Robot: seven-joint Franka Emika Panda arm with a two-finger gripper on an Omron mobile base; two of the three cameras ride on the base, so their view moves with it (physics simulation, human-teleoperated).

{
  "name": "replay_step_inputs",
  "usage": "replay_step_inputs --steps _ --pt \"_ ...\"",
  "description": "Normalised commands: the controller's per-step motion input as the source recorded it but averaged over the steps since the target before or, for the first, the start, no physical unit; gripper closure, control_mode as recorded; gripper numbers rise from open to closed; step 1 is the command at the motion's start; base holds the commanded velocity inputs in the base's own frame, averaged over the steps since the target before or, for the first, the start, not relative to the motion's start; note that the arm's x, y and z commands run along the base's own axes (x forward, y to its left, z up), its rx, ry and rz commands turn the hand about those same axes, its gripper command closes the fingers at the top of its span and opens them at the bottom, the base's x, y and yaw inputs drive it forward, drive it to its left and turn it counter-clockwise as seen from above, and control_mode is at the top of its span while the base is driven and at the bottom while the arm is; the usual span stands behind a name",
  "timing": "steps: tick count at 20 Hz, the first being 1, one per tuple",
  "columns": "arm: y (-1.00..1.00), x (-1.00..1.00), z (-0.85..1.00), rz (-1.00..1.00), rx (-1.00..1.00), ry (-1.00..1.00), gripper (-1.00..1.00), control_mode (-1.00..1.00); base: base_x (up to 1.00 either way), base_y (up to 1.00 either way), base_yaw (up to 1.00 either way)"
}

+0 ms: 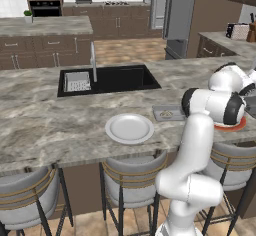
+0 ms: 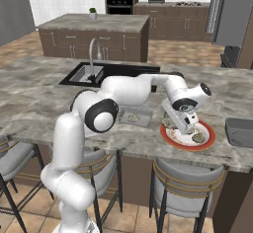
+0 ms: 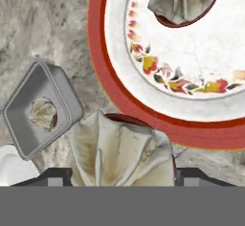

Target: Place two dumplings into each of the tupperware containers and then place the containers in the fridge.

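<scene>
Gripper (image 3: pixel 119 175) holds a dumpling (image 3: pixel 119 151) between its finger tips above the red-rimmed plate (image 3: pixel 119 100), apparently to carry it to the tupperware container (image 3: pixel 26 119) beside it, where one dumpling (image 3: pixel 43 114) already lies.

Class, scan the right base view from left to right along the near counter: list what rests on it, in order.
Tupperware container holding a dumpling → red-rimmed plate, with the gripper over it → second tupperware container at the right edge.
</scene>
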Motion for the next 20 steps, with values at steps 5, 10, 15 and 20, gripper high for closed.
replay_step_inputs --steps 5,10,15,20 --pt "1.00 0.10 0.20 0.38 -0.03 0.00 1.00 -1.00 0.00 0.00 0.00" --pt "0.82 0.67 0.03 0.29 -0.01 0.06 1.00 -1.00 0.00 0.00 0.00" --pt "0.57 0.84 -0.03 0.28 -0.02 0.16 1.00 -1.00 0.00 0.00 0.00" --pt "0.08 0.68 -0.18 0.24 0.00 0.14 1.00 -1.00 0.00 0.00 0.00"
